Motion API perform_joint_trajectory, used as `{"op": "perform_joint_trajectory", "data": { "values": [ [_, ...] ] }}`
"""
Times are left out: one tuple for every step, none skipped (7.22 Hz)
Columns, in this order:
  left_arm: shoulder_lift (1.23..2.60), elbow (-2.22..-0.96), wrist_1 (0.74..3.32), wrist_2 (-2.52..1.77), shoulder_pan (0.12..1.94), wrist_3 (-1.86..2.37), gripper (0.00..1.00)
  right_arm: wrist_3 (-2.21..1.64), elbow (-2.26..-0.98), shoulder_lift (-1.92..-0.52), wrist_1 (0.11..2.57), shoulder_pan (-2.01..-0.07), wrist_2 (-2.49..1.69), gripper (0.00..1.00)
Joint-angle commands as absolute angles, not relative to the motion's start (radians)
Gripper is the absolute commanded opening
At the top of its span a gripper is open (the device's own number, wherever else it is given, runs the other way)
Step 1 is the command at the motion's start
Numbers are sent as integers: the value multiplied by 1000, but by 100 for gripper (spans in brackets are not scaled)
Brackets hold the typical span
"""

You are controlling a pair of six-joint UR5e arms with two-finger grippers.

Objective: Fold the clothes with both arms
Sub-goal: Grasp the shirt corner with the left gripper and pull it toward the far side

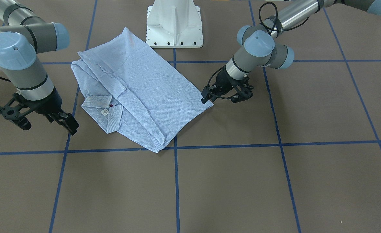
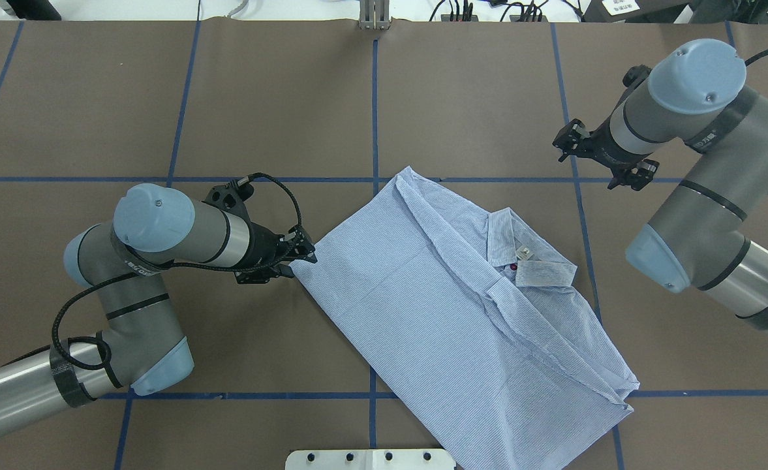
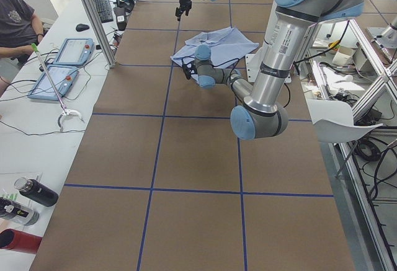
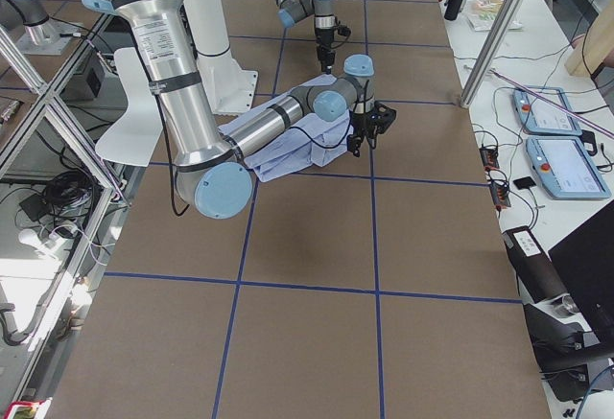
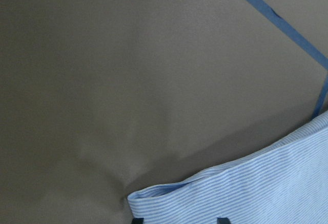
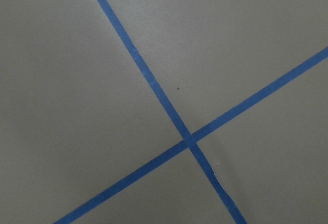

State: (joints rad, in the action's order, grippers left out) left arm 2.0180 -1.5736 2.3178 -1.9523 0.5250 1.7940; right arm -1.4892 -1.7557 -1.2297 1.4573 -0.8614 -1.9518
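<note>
The folded striped shirt (image 2: 423,313) is laid on the table (image 2: 162,98) between both grippers. The left gripper (image 1: 206,98) is held partly open at the shirt's corner, with the cloth edge seen between its tips. The right gripper (image 1: 48,127) is spread wide and holds nothing, set apart from the shirt on its collar (image 1: 103,102) side.

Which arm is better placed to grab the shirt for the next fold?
Left. The left gripper sits at a corner of the striped shirt, open, with the cloth edge at its jaws in its wrist view. The right gripper hangs open over the table, apart from the cloth.
</note>
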Motion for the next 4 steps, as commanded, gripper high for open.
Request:
{"op": "perform_joint_trajectory", "data": {
  "values": [
    [2019,-1559,2319,-1944,515,1787,53,-1491,-1743,-1229,1457,-864,-1953,100],
    [2017,-1560,2319,-1944,515,1786,52,-1493,-1735,-1218,1457,-864,-1954,100],
    [2020,-1562,2318,-1942,514,1787,52,-1494,-1730,-1215,1457,-867,-1960,100],
    [2017,-1560,2318,-1942,514,1787,44,-1494,-1730,-1215,1457,-873,-1971,100]
  ]
}}
